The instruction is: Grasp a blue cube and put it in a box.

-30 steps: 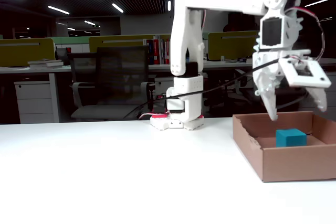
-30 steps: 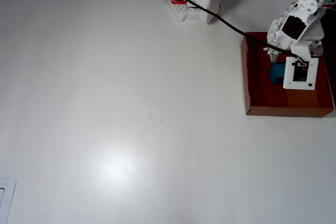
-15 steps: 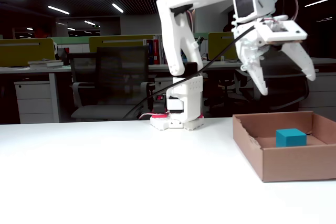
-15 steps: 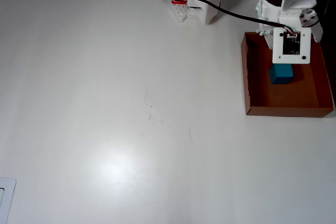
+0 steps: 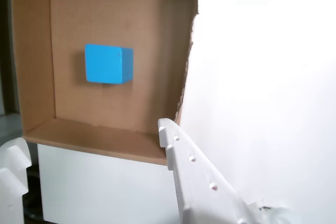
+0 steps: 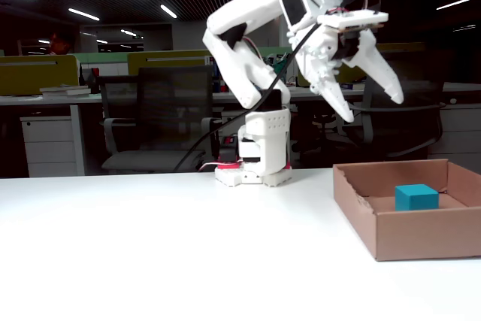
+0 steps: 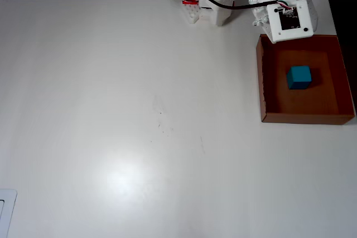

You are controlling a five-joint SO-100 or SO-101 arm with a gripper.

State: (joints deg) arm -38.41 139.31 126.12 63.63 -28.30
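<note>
The blue cube (image 7: 299, 77) rests on the floor of the box (image 7: 261, 82), near its middle and clear of all four walls; the wrist view shows it lying flat on the cardboard floor (image 5: 109, 64). The fixed view confirms it sits below the rim, with only its upper part visible over the near wall (image 6: 416, 198).

The gripper (image 6: 370, 107) is empty, with its two fingers spread wide and nothing between them. It hangs high above the table, off the box's footprint on the side towards the arm's base (image 6: 253, 174).

Key relation: the cube lies below the gripper and beyond it, away from the base — to the right in the fixed view, and lower in the overhead view. Being a cube, it has no long axis to consider; its faces sit roughly square to the box walls.

In my judgement the placement is complete, and what remains is a retreat only. There is open air around the gripper, and the white table (image 7: 122, 115) is bare to the left in the overhead view. The box's ragged, torn wall (image 5: 188, 56) faces that open table — it is no obstruction at the present height.
</note>
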